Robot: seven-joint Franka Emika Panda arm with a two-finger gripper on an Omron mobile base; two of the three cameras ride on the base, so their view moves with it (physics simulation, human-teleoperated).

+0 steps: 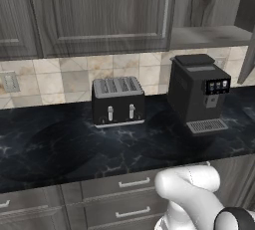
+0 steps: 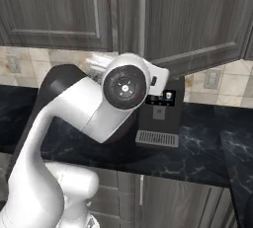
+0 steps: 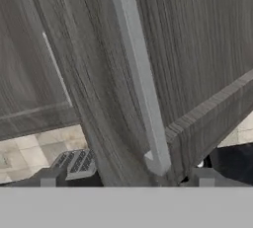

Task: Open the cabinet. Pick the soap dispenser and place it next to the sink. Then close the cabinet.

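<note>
a dark marbled counter (image 1: 60,149) carries a toaster (image 1: 118,101) and coffee machine (image 1: 199,92); beige tiled wall (image 1: 64,77) behind, grey drawers (image 1: 124,199) below.

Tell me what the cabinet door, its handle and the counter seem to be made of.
Cabinet door: looks like dark matte wood, by its grain. Handle: probably brushed metal, a pale silver bar. Counter: seemingly polished black stone, with pale veins.

Dim, even rendered light; soft shadows on the dark counter (image 1: 60,149); coarse, slightly blurry textures.
</note>
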